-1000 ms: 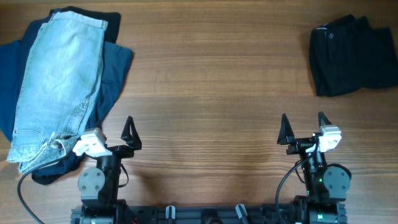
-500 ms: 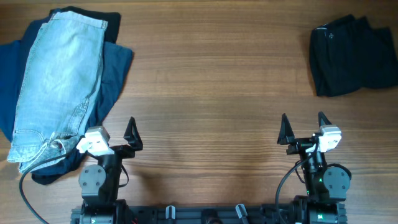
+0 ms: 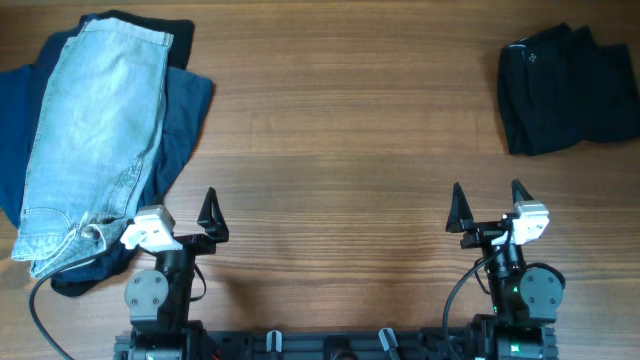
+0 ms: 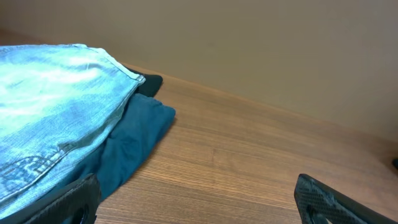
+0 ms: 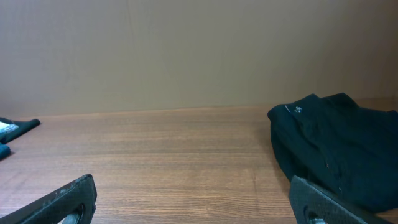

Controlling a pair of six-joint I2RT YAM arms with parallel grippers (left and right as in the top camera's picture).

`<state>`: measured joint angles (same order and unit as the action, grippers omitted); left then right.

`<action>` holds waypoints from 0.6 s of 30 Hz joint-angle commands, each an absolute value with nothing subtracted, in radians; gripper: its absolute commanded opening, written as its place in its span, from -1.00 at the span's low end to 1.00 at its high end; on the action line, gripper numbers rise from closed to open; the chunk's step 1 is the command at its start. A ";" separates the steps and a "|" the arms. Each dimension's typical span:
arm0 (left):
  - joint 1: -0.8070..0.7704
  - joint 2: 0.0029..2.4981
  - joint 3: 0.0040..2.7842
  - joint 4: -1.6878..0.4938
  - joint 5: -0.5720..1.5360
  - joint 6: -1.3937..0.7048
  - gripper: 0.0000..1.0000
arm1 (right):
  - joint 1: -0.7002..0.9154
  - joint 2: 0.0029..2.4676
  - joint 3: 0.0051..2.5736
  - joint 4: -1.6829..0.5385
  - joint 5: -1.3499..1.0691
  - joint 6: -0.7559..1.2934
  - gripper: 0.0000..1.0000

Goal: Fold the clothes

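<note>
Black shorts (image 3: 565,88) lie bunched on the tabletop's (image 3: 340,150) far right (denim shorts (image 3: 95,130) top navy garments (image 3: 185,110) opposite). The left end effector (image 3: 182,215) and right end effector (image 3: 487,205) sit released.

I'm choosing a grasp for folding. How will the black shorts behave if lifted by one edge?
Probably floppy: the black shorts lie rumpled with soft creases, so a lifted edge would likely sag and drape. They look thin, so probably light. On the smooth wooden table they may slide or bunch when pushed.
</note>
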<state>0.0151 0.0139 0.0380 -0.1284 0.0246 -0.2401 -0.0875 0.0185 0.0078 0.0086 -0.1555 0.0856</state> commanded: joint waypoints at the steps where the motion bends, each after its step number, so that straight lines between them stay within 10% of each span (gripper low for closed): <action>1: 0.019 0.002 0.030 -0.130 0.032 -0.211 1.00 | -0.087 0.014 0.005 0.012 -0.145 0.084 0.99; 18: 0.018 0.003 0.030 -0.126 0.036 -0.187 0.99 | -0.087 0.014 0.005 0.012 -0.145 0.084 1.00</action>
<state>0.0151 0.0139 0.0380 -0.1299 0.0246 -0.2100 -0.0875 0.0185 0.0078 0.0086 -0.1555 0.0856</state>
